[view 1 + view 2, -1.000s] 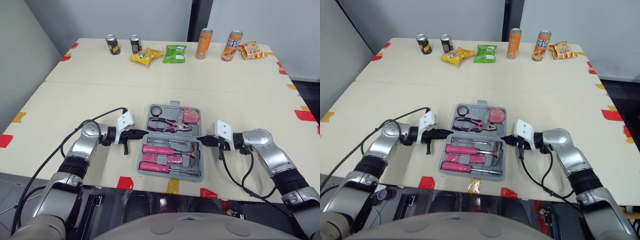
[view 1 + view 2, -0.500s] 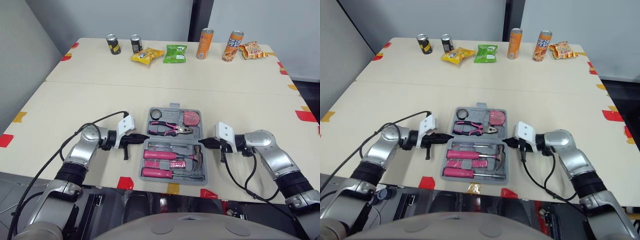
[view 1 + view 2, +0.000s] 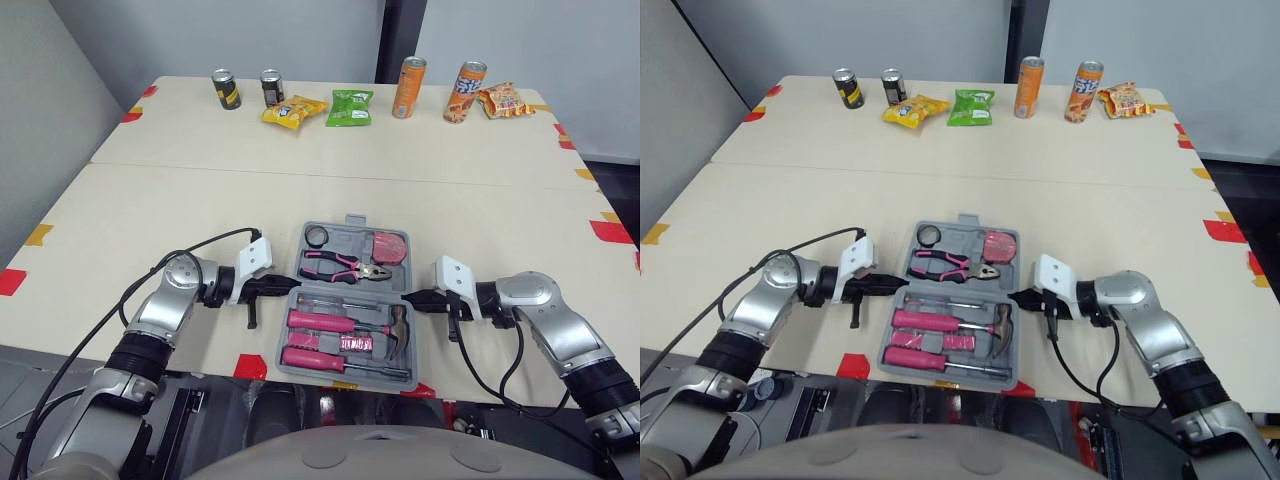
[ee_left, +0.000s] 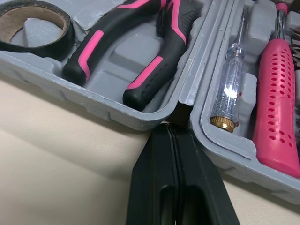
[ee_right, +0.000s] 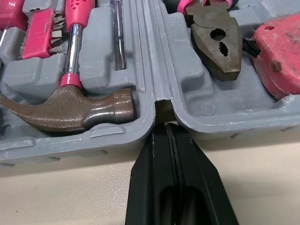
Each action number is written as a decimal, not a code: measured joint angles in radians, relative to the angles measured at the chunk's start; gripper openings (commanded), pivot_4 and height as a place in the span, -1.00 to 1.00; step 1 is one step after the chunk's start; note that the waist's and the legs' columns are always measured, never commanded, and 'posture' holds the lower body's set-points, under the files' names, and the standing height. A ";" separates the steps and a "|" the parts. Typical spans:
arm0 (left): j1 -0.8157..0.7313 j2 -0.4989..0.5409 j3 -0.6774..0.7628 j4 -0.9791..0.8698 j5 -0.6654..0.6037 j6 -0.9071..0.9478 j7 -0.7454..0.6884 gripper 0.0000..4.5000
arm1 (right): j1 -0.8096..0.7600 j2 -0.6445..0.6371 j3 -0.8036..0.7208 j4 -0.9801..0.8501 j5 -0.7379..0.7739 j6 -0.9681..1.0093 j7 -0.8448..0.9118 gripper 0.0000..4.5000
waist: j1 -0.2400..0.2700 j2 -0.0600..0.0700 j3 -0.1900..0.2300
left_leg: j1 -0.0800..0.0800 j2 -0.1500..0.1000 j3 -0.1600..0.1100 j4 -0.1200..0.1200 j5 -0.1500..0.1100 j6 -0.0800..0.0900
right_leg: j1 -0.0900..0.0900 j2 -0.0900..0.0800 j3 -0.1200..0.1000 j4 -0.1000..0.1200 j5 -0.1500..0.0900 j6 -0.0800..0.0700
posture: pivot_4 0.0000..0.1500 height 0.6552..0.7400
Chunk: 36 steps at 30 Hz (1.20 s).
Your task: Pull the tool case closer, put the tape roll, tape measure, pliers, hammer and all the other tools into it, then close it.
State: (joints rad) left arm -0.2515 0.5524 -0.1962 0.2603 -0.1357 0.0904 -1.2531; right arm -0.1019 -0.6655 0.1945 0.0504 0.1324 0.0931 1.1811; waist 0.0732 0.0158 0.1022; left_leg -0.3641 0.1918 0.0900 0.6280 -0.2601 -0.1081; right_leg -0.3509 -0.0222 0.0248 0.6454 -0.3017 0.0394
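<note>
The grey tool case (image 3: pixel 352 219) lies open at the table's front edge. Its far half holds the black tape roll (image 3: pixel 318 236), the pink-handled pliers (image 3: pixel 345 265) and the pink tape measure (image 3: pixel 388 246). In its near half lie the hammer (image 3: pixel 398 328), a pink-handled screwdriver, a clear-handled one and a pink bit set. My left gripper (image 3: pixel 290 285) is shut, its tip set into the hinge notch on the case's left side (image 4: pixel 171 133). My right gripper (image 3: pixel 405 296) is shut too, with its tip in the hinge notch on the right side (image 5: pixel 169 129), beside the hammer head (image 5: pixel 70 110).
Along the far edge stand two dark cans (image 3: pixel 225 88), two orange cans (image 3: pixel 408 86) and snack bags (image 3: pixel 350 107). Red and yellow tape marks (image 3: pixel 249 366) line the table's edges. The case's near side reaches the front edge of the table.
Both grippers have drawn back toward me with their tips in the hinge notches, and the case has slid with them to the table's front edge.
</note>
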 measured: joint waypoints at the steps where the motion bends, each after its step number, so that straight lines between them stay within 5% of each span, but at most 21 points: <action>1: 0.004 0.001 0.000 -0.003 0.000 0.000 0.000 -1.00 | 0.001 0.000 0.000 -0.001 0.000 0.000 0.000 -0.97 | -0.001 0.000 0.000 | 0.000 0.000 0.000 0.000 0.000 0.000 | 0.000 0.000 0.000 0.000 0.000 0.000 | 1.00 1.00; 31: 0.031 0.020 0.003 -0.011 -0.009 -0.039 0.008 -1.00 | 0.003 -0.015 -0.002 -0.007 0.017 -0.001 0.011 -0.97 | -0.010 0.000 0.002 | 0.006 0.000 0.001 -0.003 0.000 0.000 | 0.003 -0.001 0.001 -0.003 0.000 0.000 | 1.00 1.00; 36: 0.090 0.084 0.111 -0.049 -0.096 0.019 0.020 -1.00 | 0.041 -0.068 -0.104 -0.024 0.108 -0.008 0.038 -0.97 | -0.017 -0.001 0.007 | 0.006 0.000 0.001 -0.005 0.000 0.000 | 0.003 0.000 0.001 -0.004 0.000 0.000 | 1.00 1.00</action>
State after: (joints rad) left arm -0.1610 0.6364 -0.0855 0.2111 -0.2314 0.1092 -1.2330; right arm -0.0613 -0.7338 0.0909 0.0260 0.2406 0.0854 1.2195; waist 0.0566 0.0144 0.1091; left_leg -0.3582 0.1917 0.0912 0.6234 -0.2601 -0.1076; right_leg -0.3479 -0.0225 0.0255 0.6414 -0.3018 0.0392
